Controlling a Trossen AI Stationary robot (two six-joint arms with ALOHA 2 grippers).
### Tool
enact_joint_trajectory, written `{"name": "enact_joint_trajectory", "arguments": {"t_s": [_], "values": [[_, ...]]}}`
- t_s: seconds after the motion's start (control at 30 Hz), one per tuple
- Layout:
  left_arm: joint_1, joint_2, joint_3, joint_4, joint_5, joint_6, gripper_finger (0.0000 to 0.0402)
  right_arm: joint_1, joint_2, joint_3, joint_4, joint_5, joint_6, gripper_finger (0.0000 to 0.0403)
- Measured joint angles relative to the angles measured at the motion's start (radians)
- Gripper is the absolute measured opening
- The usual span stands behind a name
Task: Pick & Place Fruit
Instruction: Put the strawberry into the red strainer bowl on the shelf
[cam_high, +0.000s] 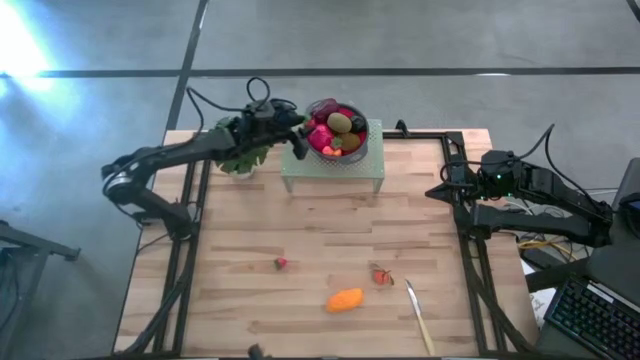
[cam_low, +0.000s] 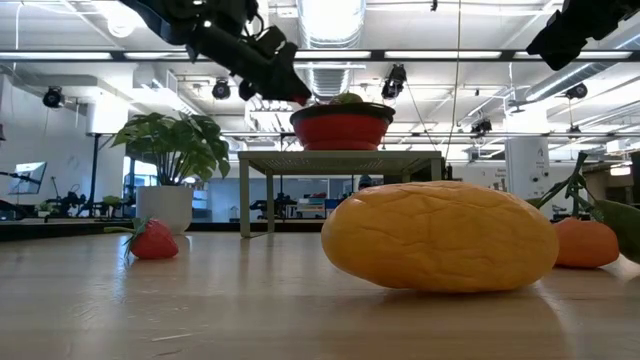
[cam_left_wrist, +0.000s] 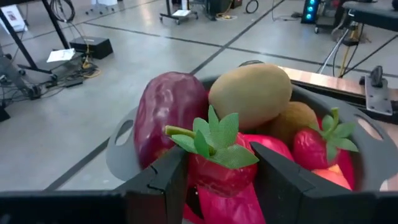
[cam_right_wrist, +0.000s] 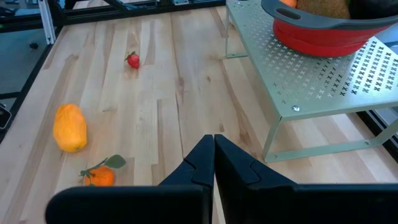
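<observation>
A red bowl with a grey rim (cam_high: 361, 143) stands on a pale green perforated stand (cam_high: 330, 172) at the table's far edge. It holds a maroon oval (cam_left_wrist: 166, 112), brown ovals (cam_left_wrist: 252, 93) and a strawberry (cam_left_wrist: 317, 149). My left gripper (cam_high: 298, 136) is at the bowl's left rim, shut on a leafy red strawberry (cam_left_wrist: 217, 168). On the near half of the table lie an orange oval (cam_high: 345, 300), a small strawberry (cam_high: 282, 263) and a leafed orange fruit (cam_high: 381, 275). My right gripper (cam_right_wrist: 213, 142) waits shut at the table's right edge. My left gripper pinches the strawberry's red body (cam_left_wrist: 208, 177) between its two fingers (cam_left_wrist: 163, 183), just under the green leaf cap. The fingers come nearly level from the table's left. The berry sits stem up over the bowl's fruit; whether it rests on them, I cannot tell.
A leafy potted plant (cam_high: 238, 158) stands just left of the stand, under my left arm. A slim pale utensil (cam_high: 420, 316) lies near the front right. Bare wood lies between the stand and the loose fruit.
</observation>
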Motion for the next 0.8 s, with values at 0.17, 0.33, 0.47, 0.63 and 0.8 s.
{"name": "enact_joint_trajectory", "arguments": {"t_s": [0.17, 0.33, 0.47, 0.63, 0.8], "values": [[0.004, 0.025, 0.0, 0.027, 0.0, 0.002, 0.016, 0.0, 0.0, 0.0, 0.0, 0.0, 0.0, 0.0008], [0.01, 0.049, 0.0, 0.04, -0.006, 0.019, 0.016, 0.0, 0.0, 0.0, 0.0, 0.0, 0.0, 0.0008], [0.01, 0.062, 0.0, 0.062, -0.009, 0.062, 0.0164, 0.0, 0.0, 0.0, 0.0, 0.0, 0.0, 0.0008], [0.01, 0.067, 0.0, 0.074, -0.01, 0.114, 0.0169, 0.0, 0.0, 0.0, 0.0, 0.0, 0.0, 0.0008], [0.01, 0.067, 0.0, 0.075, -0.01, 0.124, 0.0171, 0.0, 0.0, 0.0, 0.0, 0.0, 0.0, 0.0008]]}}
